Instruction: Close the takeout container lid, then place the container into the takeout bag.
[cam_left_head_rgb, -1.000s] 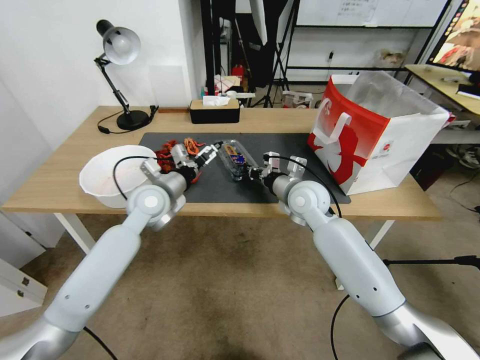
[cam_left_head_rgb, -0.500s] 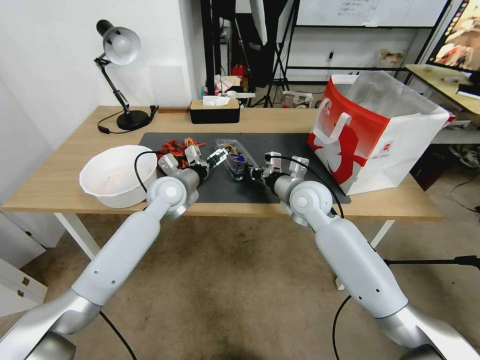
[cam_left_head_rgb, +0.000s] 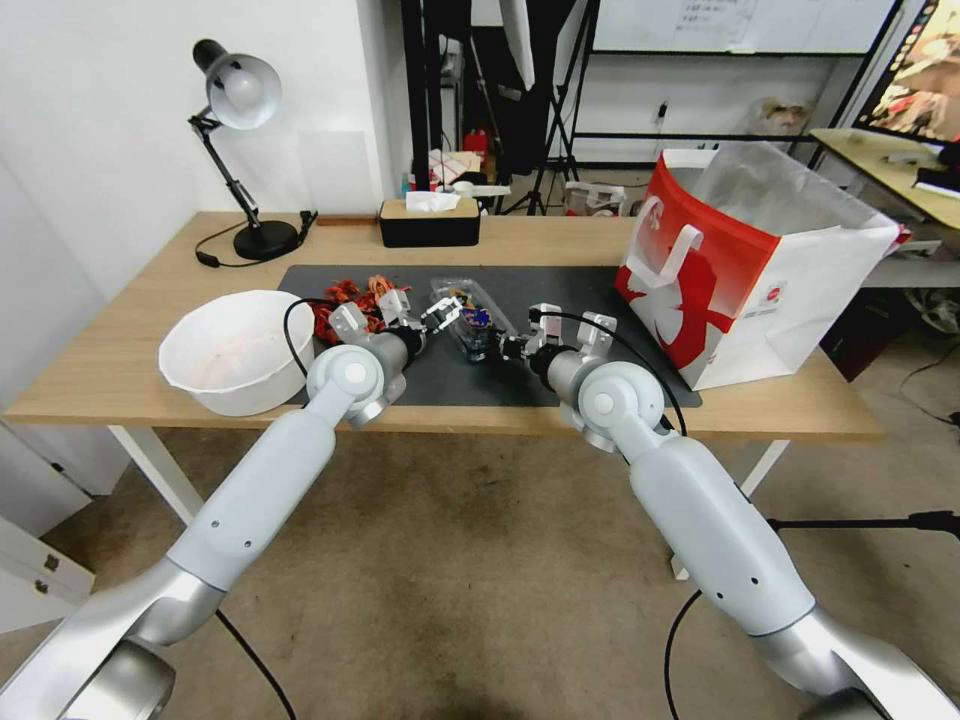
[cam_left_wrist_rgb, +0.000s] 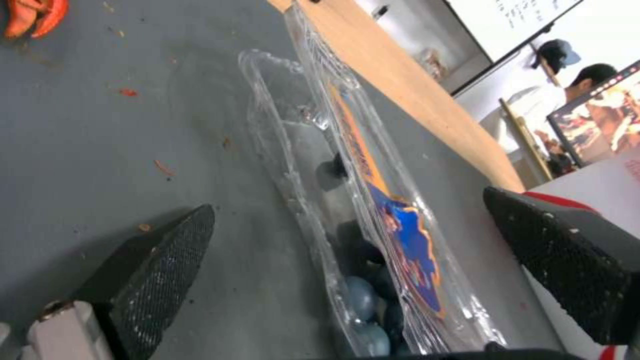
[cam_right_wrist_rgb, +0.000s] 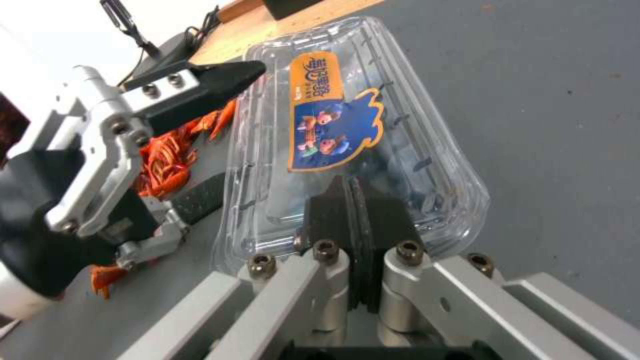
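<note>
From the head, the takeout container (cam_left_head_rgb: 468, 318) lies on the dark mat (cam_left_head_rgb: 560, 290) between both grippers — the left wrist shows the left gripper (cam_left_wrist_rgb: 360, 260) spread wide around it — the right wrist shows the right gripper (cam_right_wrist_rgb: 353, 210) pressed closed against its lid (cam_right_wrist_rgb: 333, 120).

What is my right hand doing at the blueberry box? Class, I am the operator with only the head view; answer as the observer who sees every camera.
Observer: In the right wrist view, the right hand has its pads pressed together on the takeout container's near rim.
Operator: And the other arm?
Observer: The left hand is open, with one finger on either side of the container.
Operator: Is it closed?
Observer: Not fully. The lid is tilted, with a gap above the base.
</note>
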